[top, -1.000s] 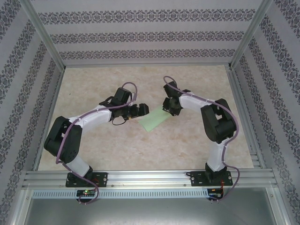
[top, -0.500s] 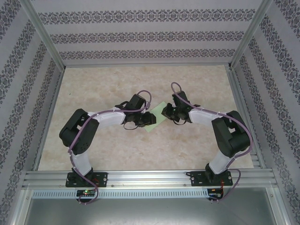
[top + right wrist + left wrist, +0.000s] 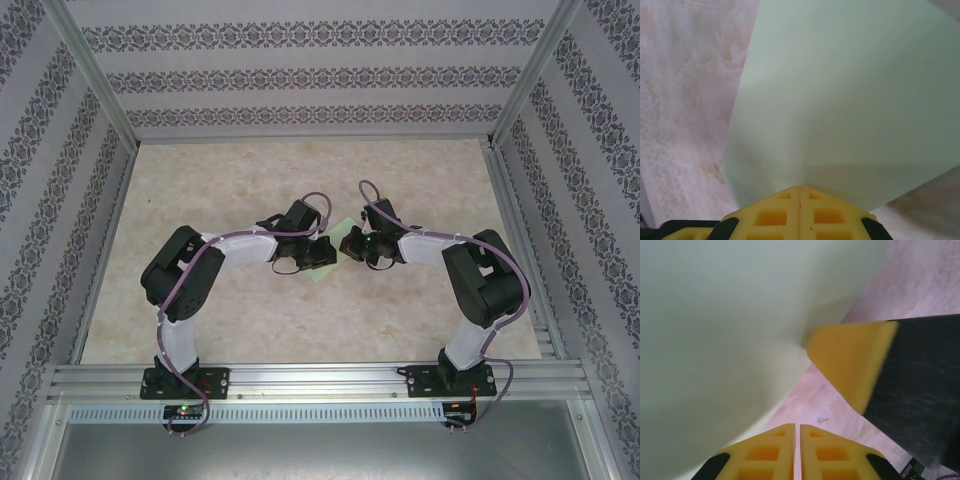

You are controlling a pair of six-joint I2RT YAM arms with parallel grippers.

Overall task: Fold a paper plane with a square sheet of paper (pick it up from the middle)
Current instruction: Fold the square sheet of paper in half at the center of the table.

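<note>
Pinching the square sheet of paper (image 3: 850, 100), midway between the side edges of the table (image 3: 250, 320), seems the present step: it is clamped by the right gripper (image 3: 800, 189), the left gripper (image 3: 800, 427) still closing beside it. A level lift is needed next.

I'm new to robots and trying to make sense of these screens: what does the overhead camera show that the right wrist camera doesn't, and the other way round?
Overhead: the left arm and right arm, close together mid-table, plus the metal frame and patterned walls. Right wrist: a close-up of the right gripper, shut on the near edge of the sheet. Both: the pale green sheet and the marbled table.
</note>
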